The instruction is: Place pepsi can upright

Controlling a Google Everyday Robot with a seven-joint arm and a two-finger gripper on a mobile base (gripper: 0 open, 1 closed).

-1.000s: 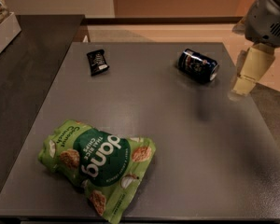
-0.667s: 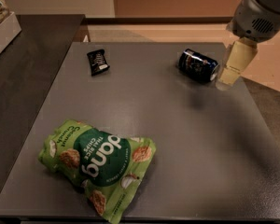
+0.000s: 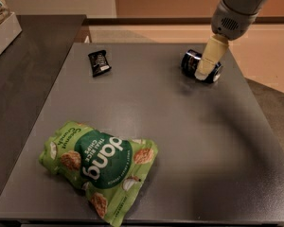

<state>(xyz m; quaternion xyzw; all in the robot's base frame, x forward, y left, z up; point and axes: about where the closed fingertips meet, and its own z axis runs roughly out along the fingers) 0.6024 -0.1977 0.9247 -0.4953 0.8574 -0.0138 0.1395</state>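
The pepsi can point(image 3: 190, 62) is dark blue with silver ends and lies on its side at the far right of the grey table point(image 3: 180, 141). My gripper point(image 3: 203, 73) comes down from the upper right on the grey arm point(image 3: 234, 13). Its cream tip sits in front of the can's middle and hides part of it. I cannot tell whether it touches the can.
A small black snack wrapper point(image 3: 99, 62) lies at the far left of the table. A green chips bag point(image 3: 99, 163) lies at the near left. A dark counter point(image 3: 23, 70) adjoins the table on the left. The table's right edge is close to the can.
My gripper has moved left from beside the can's right end to in front of the can. The can, wrapper and bag have not moved.
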